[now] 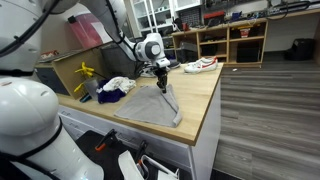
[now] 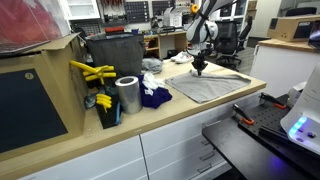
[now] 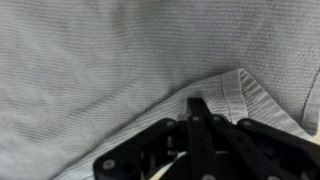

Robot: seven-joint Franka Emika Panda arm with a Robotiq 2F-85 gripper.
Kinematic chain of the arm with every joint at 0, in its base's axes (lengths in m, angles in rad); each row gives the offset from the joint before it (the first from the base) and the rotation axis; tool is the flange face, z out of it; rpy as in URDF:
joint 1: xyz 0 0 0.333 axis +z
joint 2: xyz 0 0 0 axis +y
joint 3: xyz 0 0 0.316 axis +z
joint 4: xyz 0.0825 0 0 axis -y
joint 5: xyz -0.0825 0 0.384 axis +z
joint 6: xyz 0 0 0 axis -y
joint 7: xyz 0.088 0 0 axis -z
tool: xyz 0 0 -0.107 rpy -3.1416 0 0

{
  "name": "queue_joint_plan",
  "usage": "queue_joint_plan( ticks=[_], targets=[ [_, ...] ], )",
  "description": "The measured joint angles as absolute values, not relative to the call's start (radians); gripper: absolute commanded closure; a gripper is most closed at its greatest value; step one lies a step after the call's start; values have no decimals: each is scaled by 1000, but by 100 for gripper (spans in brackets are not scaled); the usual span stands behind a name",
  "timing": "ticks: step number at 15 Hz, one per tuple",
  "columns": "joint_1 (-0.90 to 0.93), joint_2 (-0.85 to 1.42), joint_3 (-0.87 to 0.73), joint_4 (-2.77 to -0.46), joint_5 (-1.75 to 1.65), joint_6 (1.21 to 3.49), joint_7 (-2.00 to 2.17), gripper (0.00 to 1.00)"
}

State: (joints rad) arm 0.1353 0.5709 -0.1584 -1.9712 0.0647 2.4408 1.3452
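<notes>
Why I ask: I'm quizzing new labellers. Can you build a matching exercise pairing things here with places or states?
1 grey ribbed cloth
2 silver metal cylinder
3 white shoe with red trim
4 black claw

A shut on a fold
B upright beside the dark blue cloth
C at the wooden counter's far end
D spread across the counter

Pairs: 1-D, 2-B, 3-C, 4-A
</notes>
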Motion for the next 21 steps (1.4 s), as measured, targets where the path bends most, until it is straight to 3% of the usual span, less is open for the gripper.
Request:
queue_joint_plan(
  ticks=[4, 5, 6, 8, 17, 21],
  targets=[
    [136, 544, -175, -1966, 34, 2448, 1345, 100],
    [135, 532, -180, -1966, 24, 2448, 1345, 95],
    [135, 520, -183, -1966, 14, 2448, 1345, 73],
    [135, 506, -185, -1966, 2, 2448, 1345, 69],
    [141, 575, -172, -1937, 0, 2448, 1345, 3],
    [140, 616, -174, -1908, 0, 2447, 1345, 0]
  ],
)
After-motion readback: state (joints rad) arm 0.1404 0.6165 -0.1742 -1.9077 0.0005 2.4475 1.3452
